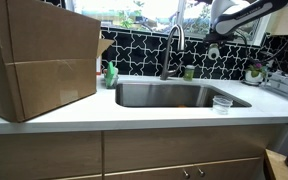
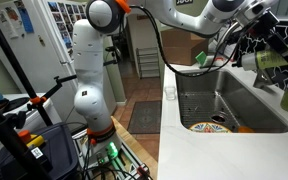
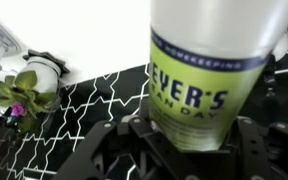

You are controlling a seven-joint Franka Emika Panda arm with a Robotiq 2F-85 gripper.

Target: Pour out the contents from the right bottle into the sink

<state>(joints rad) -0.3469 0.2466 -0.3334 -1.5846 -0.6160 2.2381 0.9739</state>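
My gripper [image 3: 189,140] is shut on a bottle [image 3: 199,70] with a white top part and a lime-green "Meyer's Clean Day" label; its body fills the wrist view between the black fingers. In an exterior view the gripper [image 2: 258,36] holds the green bottle [image 2: 276,58] tilted, high up by the wall, behind the near end of the steel sink [image 2: 229,100]. In an exterior view the gripper [image 1: 215,48] hangs to the right of the faucet [image 1: 172,45], above the back rim of the sink [image 1: 179,96]. A second green bottle [image 1: 111,72] stands behind the sink.
A large cardboard box [image 1: 39,55] stands on the counter left of the sink. A clear plastic cup [image 1: 222,103] stands at the sink's right front. A small green item [image 1: 189,72] sits behind the sink. A potted plant [image 3: 24,95] stands by the black-and-white tiled wall.
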